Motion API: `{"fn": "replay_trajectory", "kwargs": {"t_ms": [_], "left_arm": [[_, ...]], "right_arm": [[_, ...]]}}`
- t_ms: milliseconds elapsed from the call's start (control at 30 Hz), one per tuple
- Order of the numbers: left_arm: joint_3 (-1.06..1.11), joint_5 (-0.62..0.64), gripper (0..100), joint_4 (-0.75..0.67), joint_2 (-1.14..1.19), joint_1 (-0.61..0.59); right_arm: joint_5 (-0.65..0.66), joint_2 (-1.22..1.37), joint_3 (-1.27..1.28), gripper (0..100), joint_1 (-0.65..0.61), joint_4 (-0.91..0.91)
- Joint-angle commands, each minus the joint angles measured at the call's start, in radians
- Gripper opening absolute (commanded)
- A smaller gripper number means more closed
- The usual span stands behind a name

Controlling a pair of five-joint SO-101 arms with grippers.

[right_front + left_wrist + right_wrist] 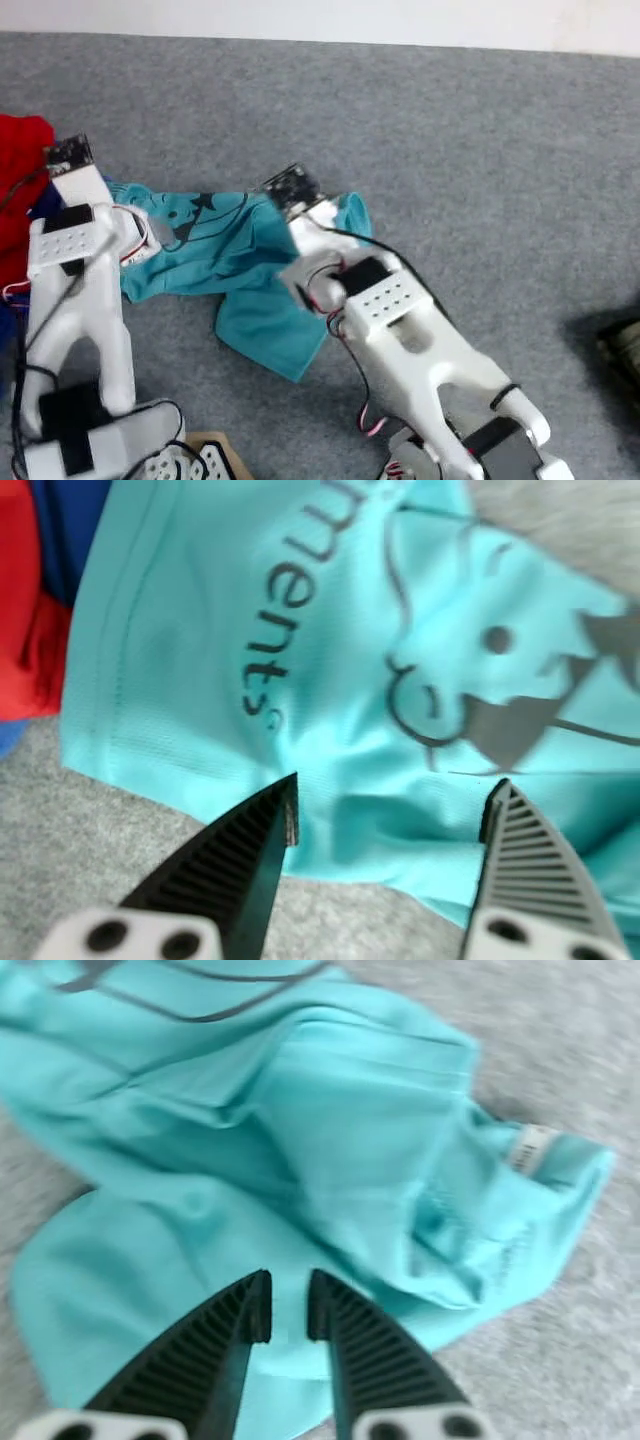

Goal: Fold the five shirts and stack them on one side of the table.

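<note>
Though it's rumpled, the shirt (235,265) runs left-right.

Shirts: three
- Teal shirt (230,260): one, under both sets of jaws
- Red shirt (20,170): one, off to the side of the left jaws
- Blue shirt (62,530): one, beside the red

Arms: two
Grippers: two, left gripper (393,802) and right gripper (288,1302)
</note>
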Motion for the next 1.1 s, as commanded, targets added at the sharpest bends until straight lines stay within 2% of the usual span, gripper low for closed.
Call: {"fn": "replay_trajectory", "kwargs": {"t_ms": [0, 100, 200, 300, 400, 633, 900, 1067], "left_arm": [[-0.039, 0.008, 30, 0.060, -0.191, 0.051], [-0.038, 0.008, 30, 0.097, -0.263, 0.067], [0.002, 0.005, 30, 0.097, -0.239, 0.107], [0.025, 0.003, 30, 0.031, -0.125, 0.125], [0.024, 0.003, 30, -0.040, -0.008, 0.122], [0.033, 0.002, 30, -0.071, 0.094, 0.122], [0.050, 0.000, 30, -0.075, 0.101, 0.105], [0.051, 0.000, 30, -0.075, 0.102, 0.105]], "right_arm": [[-0.009, 0.070, -0.042, 9.4, 0.079, -0.090], [-0.009, 0.127, -0.074, 9.8, 0.116, -0.116], [-0.008, 0.170, -0.113, 9.8, 0.153, -0.116], [-0.008, 0.180, -0.140, 10.4, 0.188, -0.114], [-0.008, 0.179, -0.147, 15.9, 0.211, -0.111], [-0.008, 0.188, -0.196, 18.8, 0.226, -0.031], [-0.008, 0.191, -0.165, 18.7, 0.193, -0.051], [-0.008, 0.193, -0.125, 18.7, 0.186, -0.124]]}}
